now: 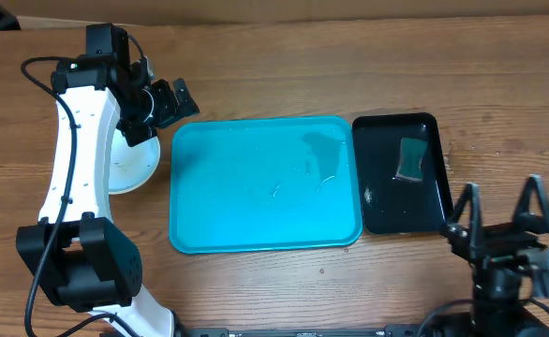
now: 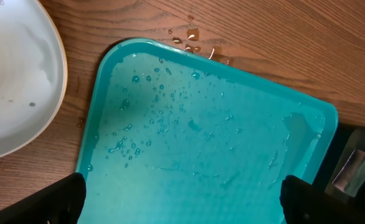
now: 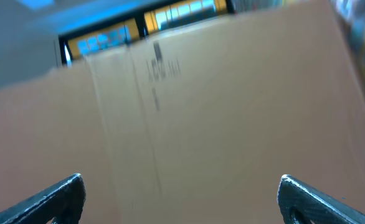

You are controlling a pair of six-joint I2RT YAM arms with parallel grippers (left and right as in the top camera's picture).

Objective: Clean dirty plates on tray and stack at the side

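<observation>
We see a brown wooden table [image 1: 349,56]. In its middle lies the large turquoise-blue rectangular plastic tray [image 1: 256,187] with rounded corners and a raised rim. In the left wrist view its surface [image 2: 201,143] is wet, with many small water drops.

Just beside its right edge stands a narrower glossy black rectangular tray [image 1: 387,201]. The two rims are very close; we cannot tell if they touch.

On the table, just left of the turquoise tray, rests a round white plastic plate [image 1: 129,164], partly hidden under the white left arm. The left wrist view shows part of its white inside [image 2: 14,81]. We cannot tell whether other plates lie under it.

The left gripper [image 1: 167,103] hangs above the far left corner of the turquoise tray, near the plate. Its jaws stand wide apart and carry nothing.

The right gripper [image 1: 501,201] is at the near right of the table, apart from both trays. Its jaws are also spread fully and hold nothing. Its wrist camera sees mostly a blurred brown surface.

A small dark green rectangular sponge [image 1: 411,159] lies inside the black tray, in its far half.

A few water drops [image 2: 192,37] sit on the wood at the tray's corner.
</observation>
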